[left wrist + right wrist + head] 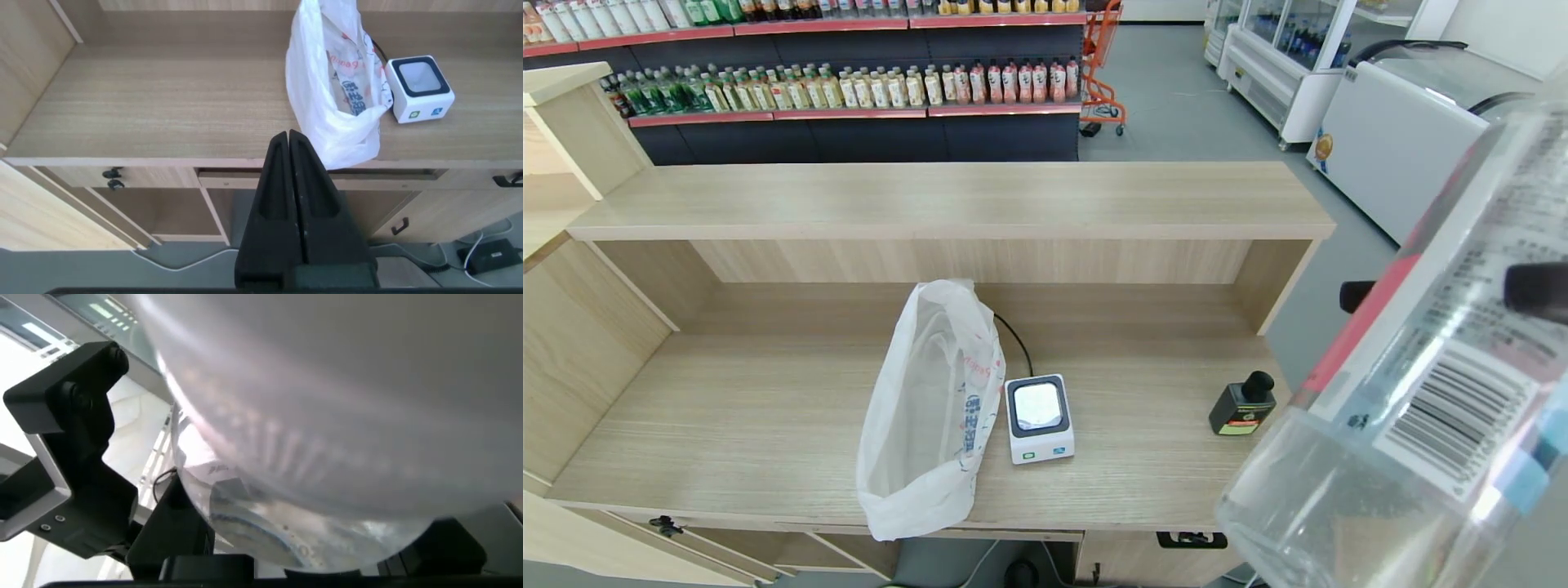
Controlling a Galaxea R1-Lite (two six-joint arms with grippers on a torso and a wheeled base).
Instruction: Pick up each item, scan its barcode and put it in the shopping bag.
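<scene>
A clear plastic bottle (1421, 392) with a red-and-white label hangs close to the head camera, above the counter's right end, its barcode turned toward the camera. My right gripper (1445, 291) is shut on it, a black finger (1535, 287) on either side; the right wrist view looks along the bottle (327, 416). A white shopping bag (935, 408) stands open mid-counter, with the white scanner (1039, 418) just right of it. A small dark bottle (1241, 404) stands at the right. My left gripper (288, 143) is shut and empty, before the counter's front edge, short of the bag (327, 90) and scanner (419, 88).
The wooden counter (727, 425) has a raised ledge (947, 200) along its back and side walls at both ends. A black cable (1017, 343) runs from the scanner behind the bag. Drink shelves and white freezers (1396, 139) stand beyond.
</scene>
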